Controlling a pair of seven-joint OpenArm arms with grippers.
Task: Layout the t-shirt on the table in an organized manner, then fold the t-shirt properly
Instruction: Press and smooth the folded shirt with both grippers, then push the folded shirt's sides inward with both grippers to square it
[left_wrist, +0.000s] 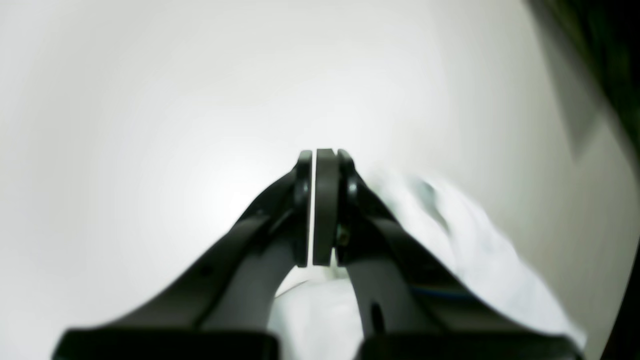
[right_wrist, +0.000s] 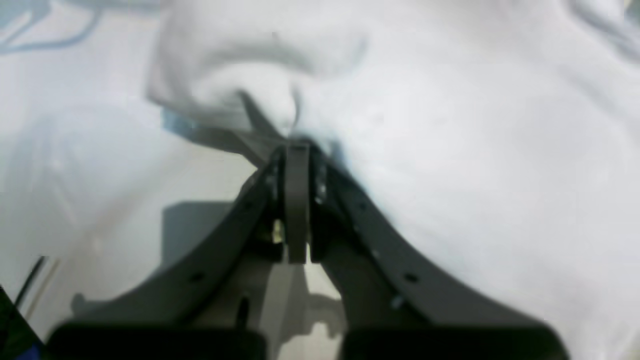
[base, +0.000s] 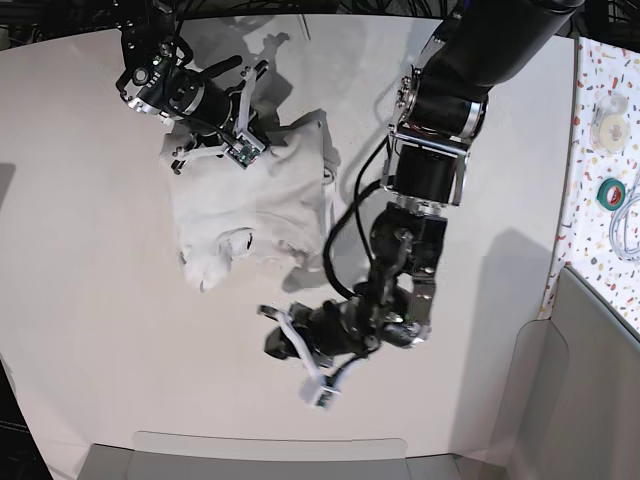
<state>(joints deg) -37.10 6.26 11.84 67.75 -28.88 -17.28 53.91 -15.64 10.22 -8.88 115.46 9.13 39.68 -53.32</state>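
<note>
The white t-shirt (base: 250, 205) lies crumpled in a heap on the off-white table (base: 100, 300), left of the middle and toward the far side. My right gripper (base: 258, 135) sits at the heap's far edge. In the right wrist view this gripper (right_wrist: 297, 145) is shut, with a pucker of the t-shirt (right_wrist: 475, 150) gathered at its tips. My left gripper (base: 275, 338) hovers in front of the heap, apart from it. In the left wrist view it (left_wrist: 320, 155) is shut with nothing showing between the pads. Blurred white cloth (left_wrist: 500, 250) lies to its right over the bare table (left_wrist: 150, 100).
A speckled strip (base: 600, 60) runs along the right side with a white tape roll (base: 607, 120) and a green one (base: 612, 192). Grey panels stand at the front edge (base: 270, 450) and the front right (base: 590, 340). Black cables hang from the left arm near the shirt.
</note>
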